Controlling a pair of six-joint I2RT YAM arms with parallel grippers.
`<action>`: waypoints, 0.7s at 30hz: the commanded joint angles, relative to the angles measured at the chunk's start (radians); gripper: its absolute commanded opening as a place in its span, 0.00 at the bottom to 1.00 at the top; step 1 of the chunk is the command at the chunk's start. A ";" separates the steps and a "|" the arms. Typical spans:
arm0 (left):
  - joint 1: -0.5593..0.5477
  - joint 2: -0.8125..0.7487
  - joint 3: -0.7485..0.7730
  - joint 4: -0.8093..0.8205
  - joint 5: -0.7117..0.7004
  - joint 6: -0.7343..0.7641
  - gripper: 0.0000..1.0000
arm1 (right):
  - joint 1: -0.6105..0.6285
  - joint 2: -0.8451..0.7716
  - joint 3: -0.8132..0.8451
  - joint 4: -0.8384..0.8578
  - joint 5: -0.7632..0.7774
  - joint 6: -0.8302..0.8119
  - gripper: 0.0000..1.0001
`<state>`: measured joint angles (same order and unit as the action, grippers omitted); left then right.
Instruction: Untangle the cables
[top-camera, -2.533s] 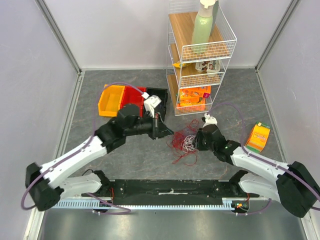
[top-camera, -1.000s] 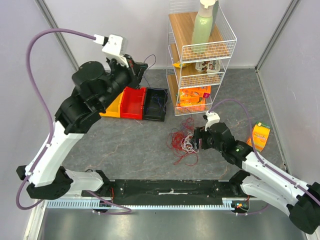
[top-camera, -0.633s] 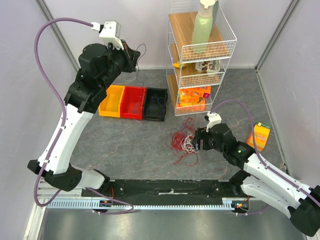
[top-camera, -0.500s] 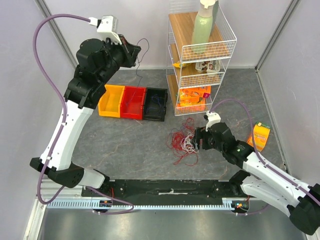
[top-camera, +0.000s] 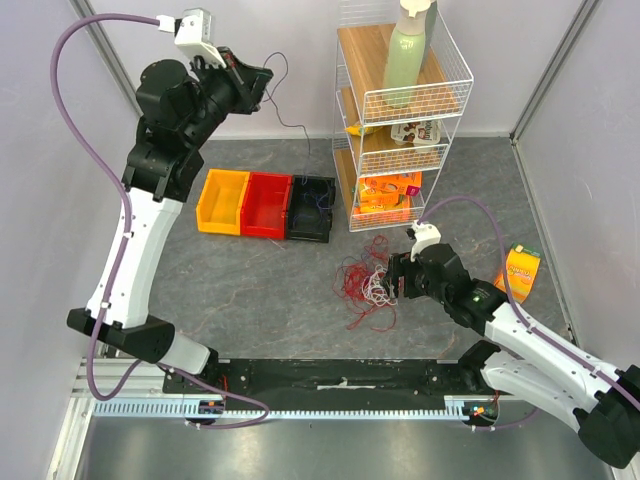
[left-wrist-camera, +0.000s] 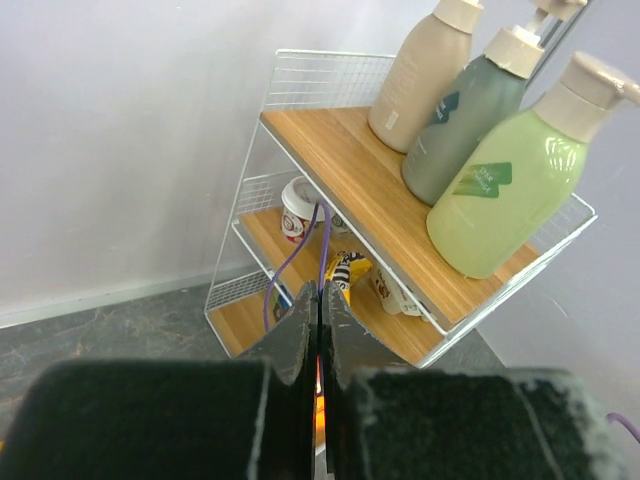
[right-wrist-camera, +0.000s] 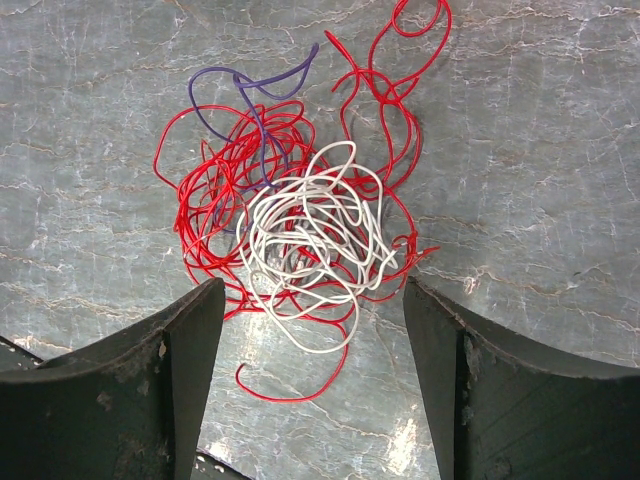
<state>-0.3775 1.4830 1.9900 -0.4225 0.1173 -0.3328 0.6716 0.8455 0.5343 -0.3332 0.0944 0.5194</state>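
A loose clump of cables (top-camera: 367, 285) lies on the grey floor in front of the shelf rack. In the right wrist view it is a white tangle (right-wrist-camera: 315, 240) over red loops (right-wrist-camera: 205, 205), with a purple strand (right-wrist-camera: 245, 100) at the far side. My right gripper (top-camera: 393, 278) hovers just over the clump's right edge, open, its fingers (right-wrist-camera: 190, 340) straddling the near part without touching it. High at the back left, my left gripper (top-camera: 264, 88) is shut on a thin purple cable (left-wrist-camera: 322, 225). That cable trails down toward the black bin (top-camera: 312, 190).
A white wire shelf rack (top-camera: 400, 110) with bottles and snack packs stands at the back, right of centre. Yellow (top-camera: 222, 200), red (top-camera: 265, 205) and black bins sit in a row left of it. An orange carton (top-camera: 518, 272) lies at the right. Grey walls enclose the floor.
My left arm has swung from low beside the clump to high at the back left, drawing the purple cable up. The right gripper has stayed over the clump.
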 joint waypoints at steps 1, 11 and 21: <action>0.008 0.020 0.004 0.073 0.039 -0.040 0.02 | 0.005 0.007 0.030 0.025 0.007 -0.005 0.80; 0.014 0.040 -0.178 0.165 0.039 -0.063 0.02 | 0.005 -0.034 0.003 0.011 0.018 0.001 0.80; 0.028 0.117 -0.119 0.156 0.091 -0.087 0.02 | 0.005 -0.036 0.033 -0.004 0.022 0.002 0.80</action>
<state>-0.3611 1.5852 1.8099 -0.3187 0.1684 -0.3817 0.6716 0.8185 0.5354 -0.3420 0.0956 0.5232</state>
